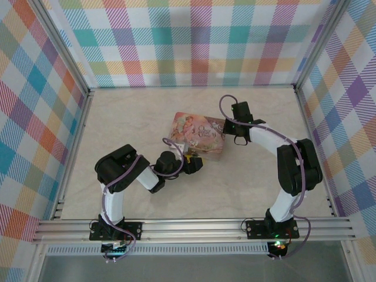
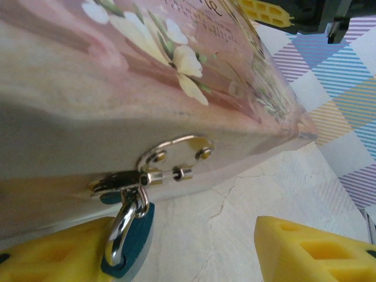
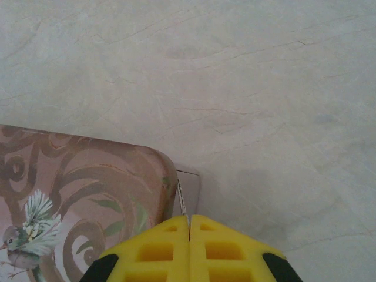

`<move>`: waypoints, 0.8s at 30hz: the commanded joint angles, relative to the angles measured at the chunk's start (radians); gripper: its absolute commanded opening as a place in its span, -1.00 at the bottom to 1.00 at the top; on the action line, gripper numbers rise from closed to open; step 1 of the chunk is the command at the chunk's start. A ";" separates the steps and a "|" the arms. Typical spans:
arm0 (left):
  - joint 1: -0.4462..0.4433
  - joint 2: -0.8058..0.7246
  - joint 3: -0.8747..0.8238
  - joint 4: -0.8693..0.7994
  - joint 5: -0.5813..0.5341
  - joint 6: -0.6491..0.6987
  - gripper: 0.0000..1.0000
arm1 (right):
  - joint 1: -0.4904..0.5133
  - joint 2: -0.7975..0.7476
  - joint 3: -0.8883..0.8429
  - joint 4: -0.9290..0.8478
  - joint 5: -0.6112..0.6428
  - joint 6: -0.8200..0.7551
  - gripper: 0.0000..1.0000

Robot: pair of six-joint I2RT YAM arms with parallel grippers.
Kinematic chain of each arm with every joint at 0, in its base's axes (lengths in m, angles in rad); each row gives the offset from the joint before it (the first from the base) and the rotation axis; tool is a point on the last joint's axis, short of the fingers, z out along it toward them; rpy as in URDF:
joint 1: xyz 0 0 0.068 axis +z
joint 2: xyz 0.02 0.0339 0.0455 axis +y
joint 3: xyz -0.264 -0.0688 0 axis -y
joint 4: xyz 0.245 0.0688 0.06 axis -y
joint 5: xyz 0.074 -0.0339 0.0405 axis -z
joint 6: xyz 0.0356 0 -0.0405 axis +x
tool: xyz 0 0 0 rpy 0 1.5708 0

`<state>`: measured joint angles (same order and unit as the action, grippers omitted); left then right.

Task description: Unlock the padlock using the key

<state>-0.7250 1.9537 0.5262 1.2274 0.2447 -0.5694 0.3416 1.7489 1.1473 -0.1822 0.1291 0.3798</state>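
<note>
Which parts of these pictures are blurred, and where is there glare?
Left wrist view: the tin is blurred on its near side; the padlock has bright glare on its loop. Right wrist view: the table is sharp, a soft shadow lies beside the tin. Top view: even light.

The small padlock [image 2: 126, 226] hangs tilted from the hasp [image 2: 111, 183], shackle apparently closed.

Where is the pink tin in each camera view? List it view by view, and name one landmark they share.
Top external: the tin lies near the middle of the table.
Left wrist: the tin spans the upper left, side wall toward the camera.
Right wrist: the tin shows one rounded corner, lower left.
Shared landmark: the pale marbled table.
</note>
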 commanded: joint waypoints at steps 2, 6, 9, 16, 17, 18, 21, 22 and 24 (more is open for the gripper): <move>0.013 -0.032 -0.018 0.004 -0.001 0.001 0.24 | 0.013 0.066 0.071 -0.033 -0.092 -0.028 -1.00; 0.016 -0.034 -0.010 -0.007 -0.004 0.003 0.24 | 0.018 0.098 0.098 -0.015 -0.158 -0.055 -1.00; 0.019 -0.038 -0.003 -0.013 -0.002 0.004 0.24 | 0.019 0.127 0.129 -0.021 -0.197 -0.077 -1.00; 0.037 -0.070 -0.027 -0.036 -0.024 0.002 0.12 | 0.019 0.149 0.145 -0.022 -0.223 -0.090 -1.00; 0.041 -0.078 -0.032 -0.045 -0.026 0.003 0.09 | 0.019 0.148 0.142 -0.020 -0.223 -0.089 -1.00; 0.045 -0.087 -0.037 -0.055 -0.030 0.004 0.09 | 0.019 0.147 0.137 -0.016 -0.224 -0.088 -1.00; 0.049 -0.110 -0.057 -0.071 -0.045 0.008 0.10 | 0.018 0.141 0.126 -0.009 -0.226 -0.084 -1.00; 0.050 -0.115 -0.061 -0.074 -0.045 0.009 0.10 | 0.018 0.140 0.123 -0.007 -0.226 -0.084 -1.00; 0.052 -0.123 -0.066 -0.085 -0.044 0.017 0.01 | 0.019 0.136 0.116 -0.005 -0.226 -0.082 -1.00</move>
<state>-0.6838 1.8629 0.4755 1.1526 0.2150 -0.5659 0.3473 1.8771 1.2827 -0.1768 -0.0643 0.3119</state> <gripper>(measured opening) 0.523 0.057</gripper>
